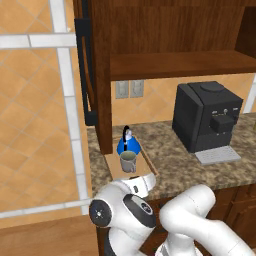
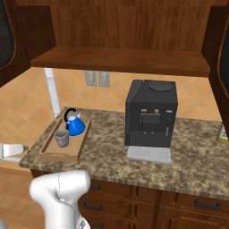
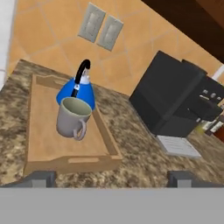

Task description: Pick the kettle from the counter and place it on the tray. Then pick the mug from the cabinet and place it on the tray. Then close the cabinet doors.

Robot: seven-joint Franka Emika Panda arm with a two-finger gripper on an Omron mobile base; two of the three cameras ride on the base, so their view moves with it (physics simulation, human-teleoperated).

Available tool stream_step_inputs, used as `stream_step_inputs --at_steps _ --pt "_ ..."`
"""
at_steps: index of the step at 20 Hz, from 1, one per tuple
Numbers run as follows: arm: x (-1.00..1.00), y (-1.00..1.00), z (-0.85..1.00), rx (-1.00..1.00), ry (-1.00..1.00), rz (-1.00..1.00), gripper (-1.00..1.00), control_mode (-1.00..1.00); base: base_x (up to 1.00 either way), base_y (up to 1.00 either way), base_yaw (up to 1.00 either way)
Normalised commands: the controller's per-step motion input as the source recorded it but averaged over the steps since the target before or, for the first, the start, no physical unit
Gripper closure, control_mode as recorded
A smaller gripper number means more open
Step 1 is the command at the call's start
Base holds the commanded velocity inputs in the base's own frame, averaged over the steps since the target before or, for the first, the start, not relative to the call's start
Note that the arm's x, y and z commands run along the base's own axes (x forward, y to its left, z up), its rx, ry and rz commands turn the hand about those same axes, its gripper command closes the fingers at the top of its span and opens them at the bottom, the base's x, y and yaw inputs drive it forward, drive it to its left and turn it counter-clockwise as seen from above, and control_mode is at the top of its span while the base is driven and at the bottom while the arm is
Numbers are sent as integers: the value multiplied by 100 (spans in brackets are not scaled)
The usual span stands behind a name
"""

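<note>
The light-wood tray (image 1: 148,162) (image 2: 47,151) (image 3: 43,131) lies on the granite counter (image 1: 200,170) (image 2: 107,138) (image 3: 131,135) at its left end. The blue kettle (image 1: 129,145) (image 2: 75,126) (image 3: 74,92) stands upright on the tray's far half. Just in front of it, touching or nearly so, is the grey-beige mug (image 1: 128,161) (image 2: 61,137) (image 3: 71,118), also upright on the tray. My gripper (image 3: 113,178) is open and holds nothing; it hangs back from the tray's near rim. The cabinet (image 1: 180,62) (image 2: 120,60) above has its doors (image 1: 85,65) (image 2: 6,36) swung open.
A large black coffee machine (image 1: 205,115) (image 2: 150,114) (image 3: 175,103) stands on the counter right of the tray. Wall outlets (image 1: 129,89) (image 2: 97,78) (image 3: 100,28) sit behind the tray. A bottle (image 2: 222,132) stands at the far right. Drawer fronts (image 2: 179,201) run below the counter.
</note>
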Motion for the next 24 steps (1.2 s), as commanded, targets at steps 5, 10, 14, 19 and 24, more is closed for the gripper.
stream_step_inputs --at_steps 5,10,14,19,24 --pt "0 53 43 -15 -14 -10 -100 -100 0 0 0" --pt "0 62 41 -21 -14 -9 -100 -100 0 0 0" --pt "0 65 36 -22 -14 -8 -100 -100 0 0 0" --pt "7 65 34 -21 -14 -5 -100 -100 0 0 0" --pt "22 52 38 -17 -12 -3 -100 -100 0 0 0"
